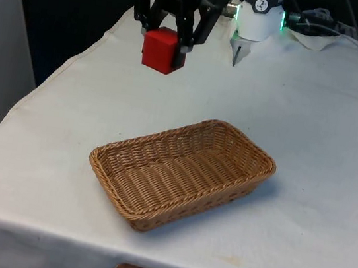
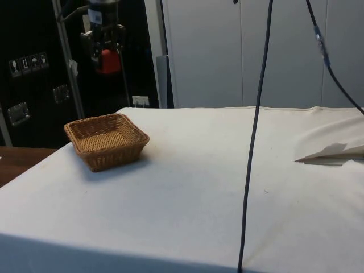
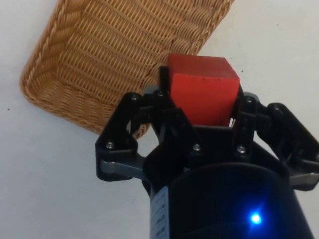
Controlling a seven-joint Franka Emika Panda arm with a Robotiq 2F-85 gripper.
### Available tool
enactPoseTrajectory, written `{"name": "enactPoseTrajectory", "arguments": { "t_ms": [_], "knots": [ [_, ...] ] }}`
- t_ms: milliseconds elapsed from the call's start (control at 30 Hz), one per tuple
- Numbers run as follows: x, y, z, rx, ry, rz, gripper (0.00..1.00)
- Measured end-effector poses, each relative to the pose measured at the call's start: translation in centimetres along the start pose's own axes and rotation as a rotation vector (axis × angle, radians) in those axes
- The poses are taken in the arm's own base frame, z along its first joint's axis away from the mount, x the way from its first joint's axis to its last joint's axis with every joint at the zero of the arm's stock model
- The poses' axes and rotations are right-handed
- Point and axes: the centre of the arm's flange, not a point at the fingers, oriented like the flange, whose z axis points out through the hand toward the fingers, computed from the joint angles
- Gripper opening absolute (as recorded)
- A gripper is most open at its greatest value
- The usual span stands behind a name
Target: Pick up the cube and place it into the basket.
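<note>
A: Where's the cube rn?

B: Red cube (image 1: 161, 49) is up in the air, upper left of the front frame, clamped btw the fingers of the gripper (image 1: 168, 42). Well clear of the cloth, basket's rim partly under it.

A: Grip solid?

B: Looks it. Wrist cam has the fingers (image 3: 247, 107) pressed on two opposite faces of the cube (image 3: 202, 94), block sitting square, not tilted much.

A: And the basket?

B: Wicker basket (image 1: 181, 173) sits centre of the front frame, lower than the cube & nearer the cam, nothing in it. Side view: basket (image 2: 106, 140) at left-middle, gripper (image 2: 106, 57) w/ cube (image 2: 108, 61) high above it, upper left of frame. Wrist cam shows basket's rim (image 3: 65, 107) beneath the cube, cube over the basket's edge, part over bare cloth.

A: So progress?

B: Pick is done, I'd say roughly half. Left: carry it over the basket's middle, lower, let go. Not yet centred imo
</note>
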Motion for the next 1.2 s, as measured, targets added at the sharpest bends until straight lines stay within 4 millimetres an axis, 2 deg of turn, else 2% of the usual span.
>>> {"name": "enactPoseTrajectory", "arguments": {
  "t_ms": [700, 1200],
  "knots": [
    [-0.6, -1.9, 2.2, 0.025, -0.032, -0.129, 0.00],
    [-1.4, -3.4, 4.5, 0.056, -0.063, -0.238, 0.00]
  ]
}}
